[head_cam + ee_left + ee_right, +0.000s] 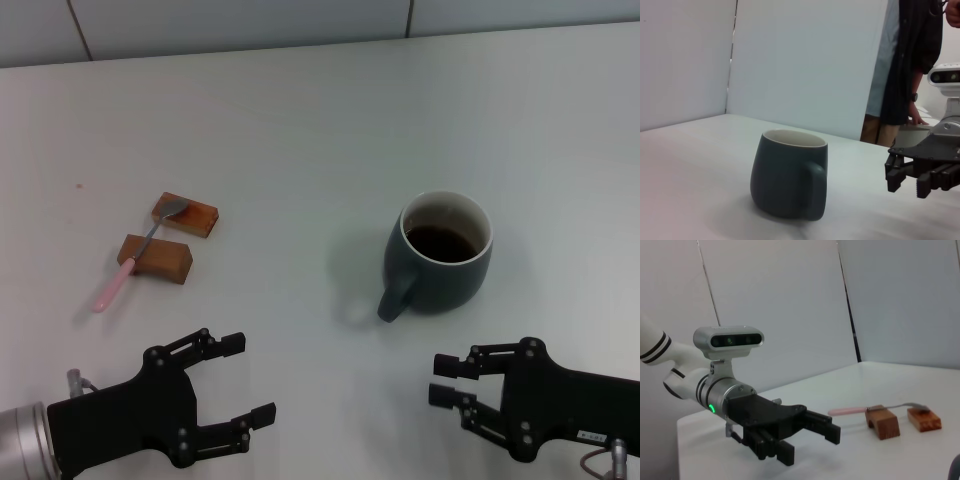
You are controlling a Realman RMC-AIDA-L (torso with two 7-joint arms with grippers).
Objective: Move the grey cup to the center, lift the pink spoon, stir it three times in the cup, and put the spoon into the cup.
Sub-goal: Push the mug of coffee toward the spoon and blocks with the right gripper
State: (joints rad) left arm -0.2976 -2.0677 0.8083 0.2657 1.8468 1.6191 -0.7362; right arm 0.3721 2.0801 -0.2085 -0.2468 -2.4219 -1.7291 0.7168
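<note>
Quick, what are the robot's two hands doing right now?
Left gripper: open, holding nothing, low near the table's front edge.
Right gripper: open, holding nothing, just in front of the grey cup.

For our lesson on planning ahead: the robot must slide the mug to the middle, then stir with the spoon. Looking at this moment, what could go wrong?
1. The rounded dark grey ceramic mug holds dark liquid well below its rim; a jerky push by the open right gripper could slosh it out.
2. The slim pink-handled metal spoon lies bridged across two small brown wooden blocks; the open left gripper might knock them and tip the spoon off.
</note>
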